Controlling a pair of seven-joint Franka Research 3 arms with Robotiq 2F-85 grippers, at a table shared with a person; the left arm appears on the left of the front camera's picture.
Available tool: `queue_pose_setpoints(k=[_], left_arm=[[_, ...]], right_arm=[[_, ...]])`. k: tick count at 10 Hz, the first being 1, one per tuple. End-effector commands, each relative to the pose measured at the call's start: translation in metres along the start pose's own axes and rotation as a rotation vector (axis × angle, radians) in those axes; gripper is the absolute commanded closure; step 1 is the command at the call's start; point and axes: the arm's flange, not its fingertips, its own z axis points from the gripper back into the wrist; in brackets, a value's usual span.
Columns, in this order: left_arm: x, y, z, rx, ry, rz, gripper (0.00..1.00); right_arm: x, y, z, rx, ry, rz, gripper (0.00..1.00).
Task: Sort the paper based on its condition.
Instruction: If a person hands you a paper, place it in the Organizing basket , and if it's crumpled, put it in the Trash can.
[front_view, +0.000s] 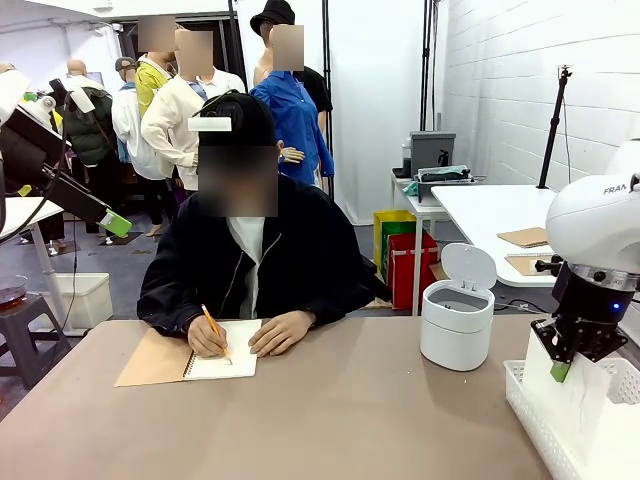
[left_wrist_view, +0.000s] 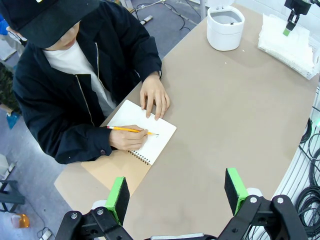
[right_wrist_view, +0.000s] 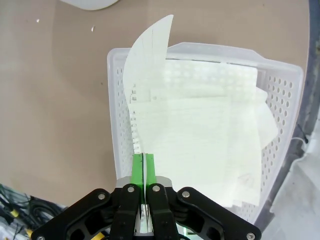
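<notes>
**White sheet held over the basket**

White lined paper sheet (right_wrist_view: 147, 65), torn along its perforated edge, is pinched between the closed green pads of the right gripper (right_wrist_view: 143, 162). The sheet's long axis runs on from the fingers, down toward the white perforated basket (right_wrist_view: 114, 100), and its free end curls sideways. It hangs by the basket wall nearer the table's middle, not over the centre. Other flat sheets (right_wrist_view: 200, 150) lie stacked inside, to one side of the held sheet. A drop here would probably call for a small shift inward, so that the curl clears the rim. The left gripper (left_wrist_view: 176, 192), jaws wide apart and empty, hovers well away, its camera facing the person's spiral notebook (left_wrist_view: 150, 135), where a hand (left_wrist_view: 125, 140) writes with a pencil (left_wrist_view: 127, 129). The right arm is plainly the nearer to the basket.
</notes>
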Motion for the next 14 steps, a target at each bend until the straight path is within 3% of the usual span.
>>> queue_pose_setpoints(k=[1, 6, 9, 11, 12, 14], left_arm=[[0.001, -0.001, 0.0, -0.003, 0.002, 0.011, 0.0], [0.001, -0.001, 0.0, -0.003, 0.002, 0.011, 0.0], [0.001, -0.001, 0.0, -0.003, 0.002, 0.011, 0.0], [0.001, -0.001, 0.0, -0.003, 0.002, 0.011, 0.0], [0.001, -0.001, 0.0, -0.003, 0.002, 0.011, 0.0], [0.001, -0.001, 0.0, -0.003, 0.002, 0.011, 0.0]], right_arm=[[-0.001, 0.001, 0.004, -0.001, -0.011, 0.028, 1.0], [-0.001, 0.001, 0.004, -0.001, -0.011, 0.028, 1.0], [-0.011, -0.01, 0.018, -0.045, 0.053, -0.03, 0.48], [-0.017, -0.021, 0.028, -0.095, 0.042, -0.073, 0.13], [-0.018, -0.025, 0.032, -0.108, 0.037, -0.09, 0.0], [-0.016, -0.029, 0.042, -0.135, 0.021, -0.108, 0.0]])
